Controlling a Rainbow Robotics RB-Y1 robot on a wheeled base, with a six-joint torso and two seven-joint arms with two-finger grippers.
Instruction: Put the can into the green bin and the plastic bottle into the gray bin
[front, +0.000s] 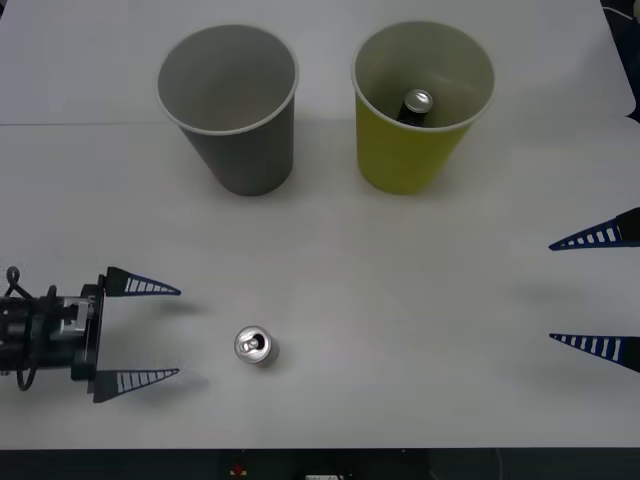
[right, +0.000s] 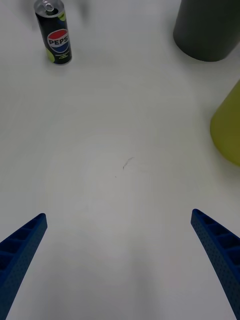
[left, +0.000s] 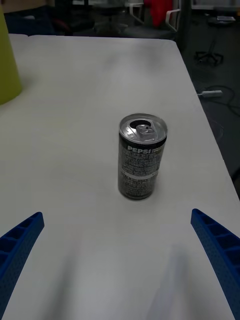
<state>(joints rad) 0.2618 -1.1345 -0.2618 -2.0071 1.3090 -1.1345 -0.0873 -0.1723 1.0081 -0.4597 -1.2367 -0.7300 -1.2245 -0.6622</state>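
While its 2 blue fingers stand spread wide and hold nothing, the left gripper (front: 178, 332) hovers low over the table (front: 400, 330) at the front-left, pointing toward the can (front: 256, 346). The can stands upright just beyond the fingertips, apart from both, roughly in line with the gap between them. From the left wrist, the can (left: 141, 157) shows a silver pull-tab top and a dark body with "PEPSI" lettering, alone on the white surface between the 2 fingertips' lines.

At the right edge of the table, the right gripper (front: 552, 292) is likewise spread, with nothing between its fingers, well apart from the can and pointing toward the table's middle. From the right wrist, the can (right: 55, 32) appears far off, upright, with bare tabletop in between.

Farther back, 2 bins stand upright side by side, near each other but not touching. The gray bin (front: 250, 160) sits behind the can toward the left, and its pale inside holds nothing visible. The green bin (front: 400, 160) stands to its right and holds a second can (front: 418, 102), silver-topped and dark-bodied, leaning against the inner wall.
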